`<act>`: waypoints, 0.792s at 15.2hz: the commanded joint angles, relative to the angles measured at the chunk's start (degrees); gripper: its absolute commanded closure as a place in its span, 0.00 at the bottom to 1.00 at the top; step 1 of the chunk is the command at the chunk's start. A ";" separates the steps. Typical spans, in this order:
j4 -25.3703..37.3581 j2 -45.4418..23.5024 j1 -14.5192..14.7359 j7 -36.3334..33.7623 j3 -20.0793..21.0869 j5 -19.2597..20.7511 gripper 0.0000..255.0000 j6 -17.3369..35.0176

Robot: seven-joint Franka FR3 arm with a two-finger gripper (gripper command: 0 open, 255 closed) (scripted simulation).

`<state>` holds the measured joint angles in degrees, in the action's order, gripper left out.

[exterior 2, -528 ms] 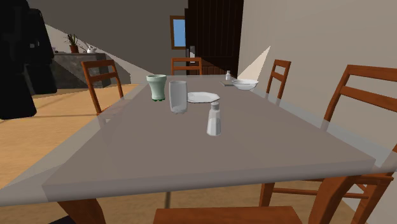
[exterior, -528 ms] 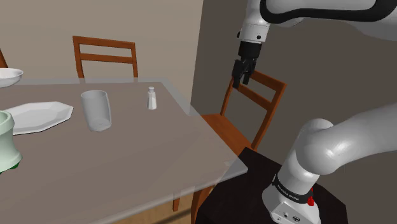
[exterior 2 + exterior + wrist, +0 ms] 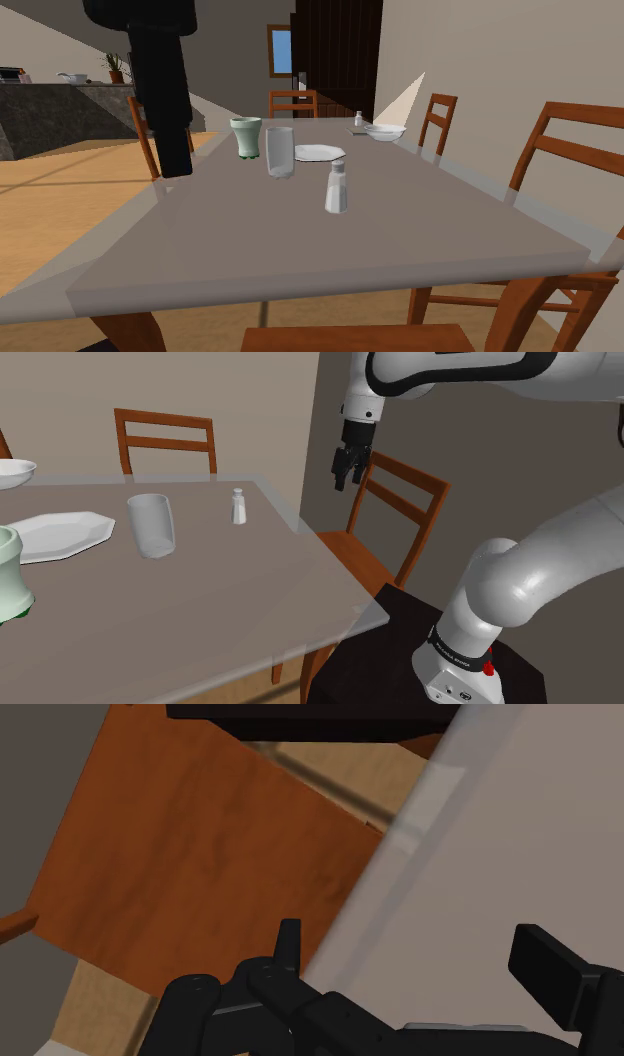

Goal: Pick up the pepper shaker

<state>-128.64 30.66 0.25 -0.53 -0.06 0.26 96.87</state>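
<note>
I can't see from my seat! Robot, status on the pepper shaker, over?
Jaws open, empty, above the chair beside the table. Pepper shaker upright on table, untouched. Nothing in between; tumbler stands apart.

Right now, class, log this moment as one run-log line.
phase: approach | black two-finger gripper: open, raised beside table edge, above brown wooden chair | small white pepper shaker: upright on grey table, untouched

A grey table (image 3: 200, 592) carries a clear tumbler (image 3: 151, 525). In the shoulder view, a white angular plate (image 3: 60, 535) lies just left of the tumbler. A pale green cup (image 3: 8, 574) stands further left and nearer the camera, and a white bowl (image 3: 14, 473) sits far left beyond it. A wooden chair (image 3: 165, 442) stands behind the tumbler.
</note>
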 commanded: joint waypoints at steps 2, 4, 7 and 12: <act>3.73 -6.32 0.61 -0.62 1.13 0.11 0.00 2.91; 6.56 -10.51 0.96 -1.08 1.86 0.36 0.00 4.45; 11.32 -16.84 1.47 -1.82 2.91 0.96 0.00 6.26; 20.74 -27.56 2.42 -3.16 4.47 2.54 0.00 7.88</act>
<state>-109.68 5.39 2.50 -3.50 4.15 2.42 104.11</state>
